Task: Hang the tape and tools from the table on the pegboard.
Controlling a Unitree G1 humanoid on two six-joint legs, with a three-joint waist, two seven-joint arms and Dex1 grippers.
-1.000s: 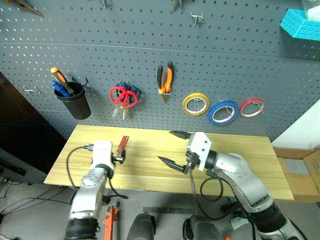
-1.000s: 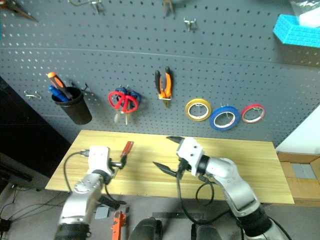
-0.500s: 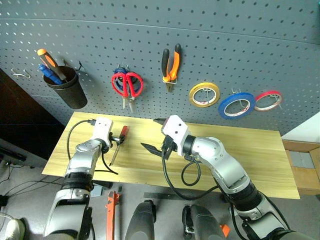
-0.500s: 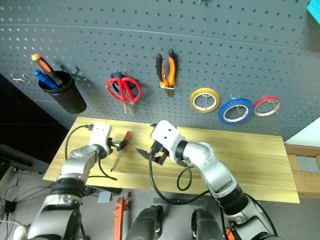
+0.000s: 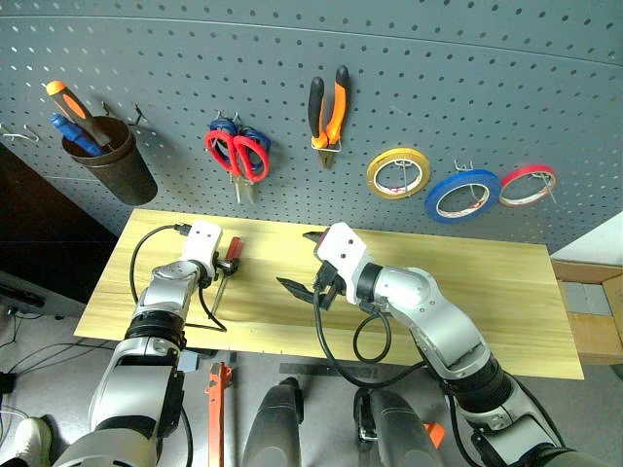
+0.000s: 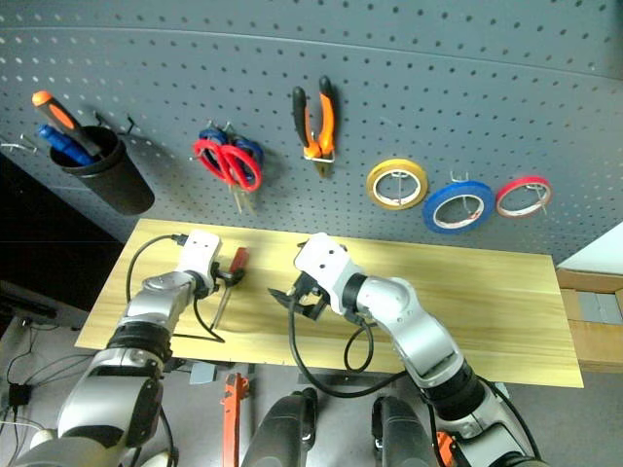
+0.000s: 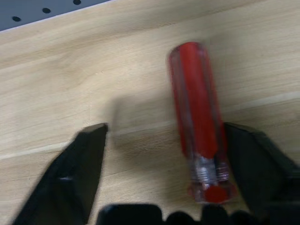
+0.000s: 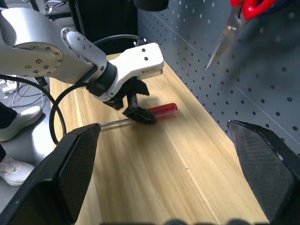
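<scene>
One tool is left on the table (image 5: pixel 506 292): the slim red-handled screwdriver (image 5: pixel 223 269), lying near the left end of the wood top. The blue tape (image 5: pixel 461 194), the pliers (image 5: pixel 328 109) and the red-handled scissors (image 5: pixel 234 154) are already seen hanging on the pegboard (image 5: pixel 409 88). The step in hand is judged to be the pick-up of this last tool. The left gripper (image 7: pixel 164 154) is set around the handle, its black fingers (image 7: pixel 79 164) apart on either side; the handle lies close to one finger and well off the other, and no clamp is seen. The right gripper (image 5: pixel 304 261) is held above the middle of the table, fingers spread wide and empty. The screwdriver's long axis runs from the pegboard side towards the near edge, red handle towards the board, thin shaft towards the robot. Next, a closing on the handle is called for, then a lift clear of the wood towards a free hook or the cup (image 5: pixel 109 161).
</scene>
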